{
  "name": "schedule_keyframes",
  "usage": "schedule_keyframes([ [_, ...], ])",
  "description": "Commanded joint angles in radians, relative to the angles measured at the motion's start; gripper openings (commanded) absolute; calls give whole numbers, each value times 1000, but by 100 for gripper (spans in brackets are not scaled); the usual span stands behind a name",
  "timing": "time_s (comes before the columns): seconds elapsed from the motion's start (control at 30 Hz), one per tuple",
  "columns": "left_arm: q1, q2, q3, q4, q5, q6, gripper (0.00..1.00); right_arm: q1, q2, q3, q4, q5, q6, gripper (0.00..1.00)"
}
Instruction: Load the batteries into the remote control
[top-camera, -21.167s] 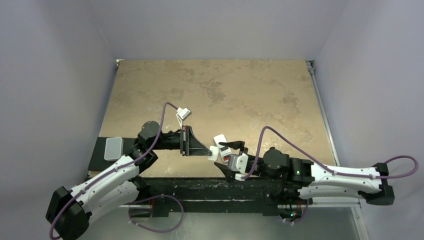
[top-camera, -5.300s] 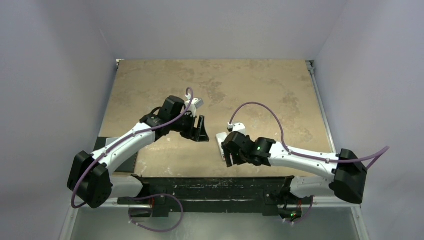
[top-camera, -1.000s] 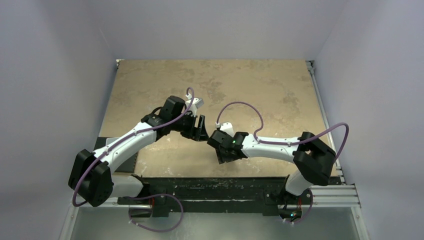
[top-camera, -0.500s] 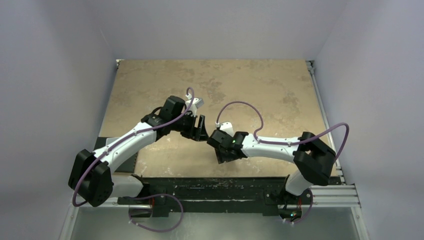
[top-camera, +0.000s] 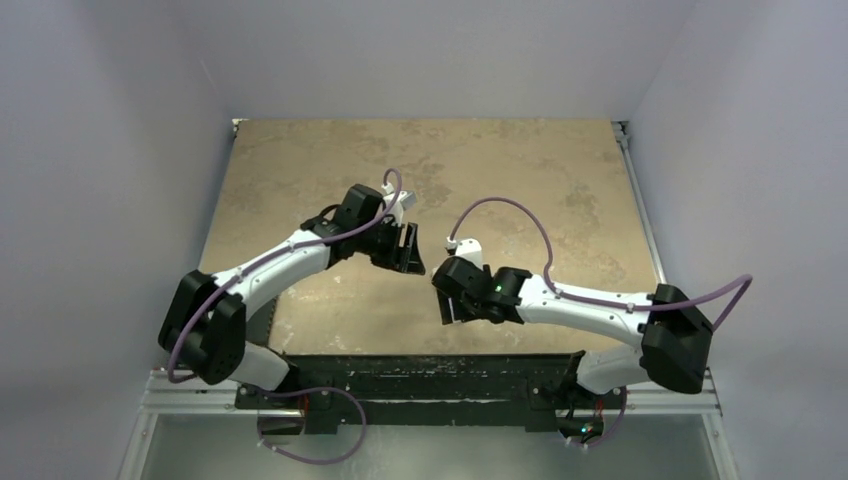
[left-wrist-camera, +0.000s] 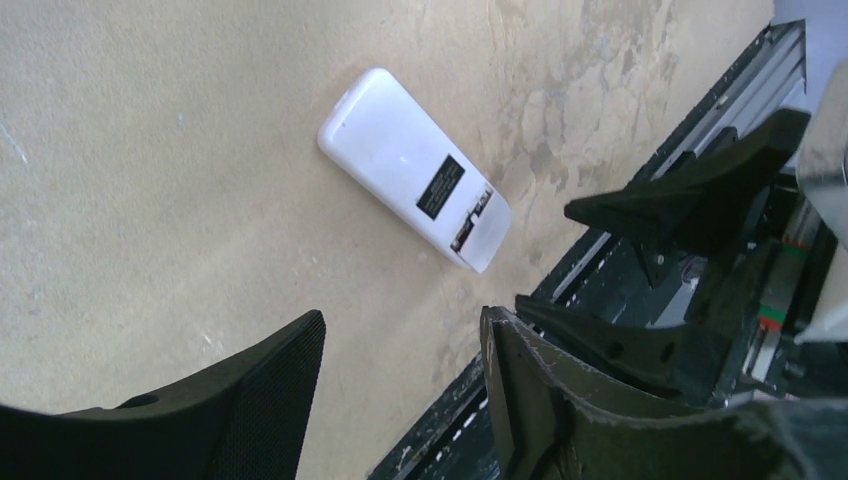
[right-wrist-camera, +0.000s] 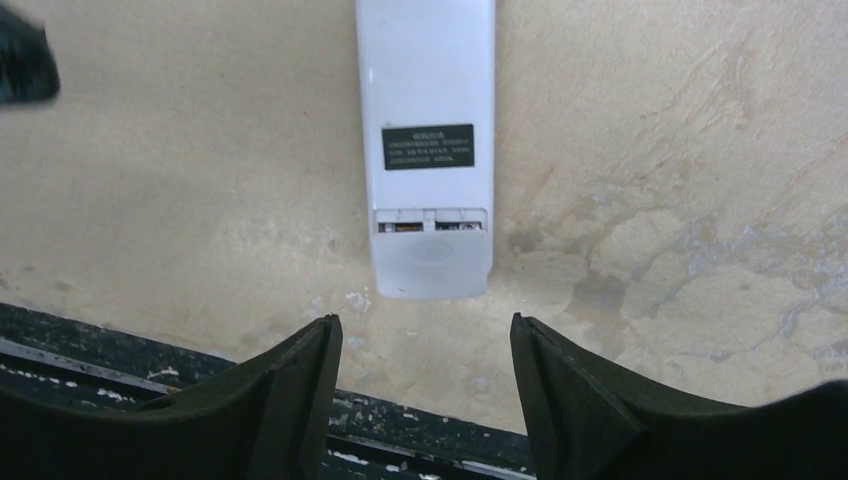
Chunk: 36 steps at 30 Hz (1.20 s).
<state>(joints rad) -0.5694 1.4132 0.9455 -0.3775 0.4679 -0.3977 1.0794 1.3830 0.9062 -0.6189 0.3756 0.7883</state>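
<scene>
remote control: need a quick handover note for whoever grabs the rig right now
Left tool: open, empty, hovering off to one side of the remote control.
Right tool: open, empty, above the table just off the remote's cover end.
Remote: flat on the table, plain back up, touched by neither tool.
Done, apparently: the batteries seem to be inside; an orange bit and a dark bit show in a narrow slot.
Left: the battery cover looks on but perhaps not fully shut; check and slide it home.
</scene>
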Motion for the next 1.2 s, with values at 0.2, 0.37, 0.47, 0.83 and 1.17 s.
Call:
schedule_keyframes([
  [0.2, 6, 245, 214, 123, 53, -63, 47, -4, -132, -96, 22, 29, 28, 63],
  [0.37, -32, 389, 356, 118, 72, -66, 45, -4, -193, -136, 18, 31, 31, 57],
  [0.47, -64, 477, 459, 104, 80, -65, 42, -4, -232, -161, 15, 25, 35, 51],
  [0.83, -152, 705, 658, 87, 102, -85, 29, -4, -366, -233, -1, 10, 58, 28],
  [1.17, -156, 728, 590, 96, 74, -84, 9, -5, -402, -236, -16, 23, 63, 17],
])
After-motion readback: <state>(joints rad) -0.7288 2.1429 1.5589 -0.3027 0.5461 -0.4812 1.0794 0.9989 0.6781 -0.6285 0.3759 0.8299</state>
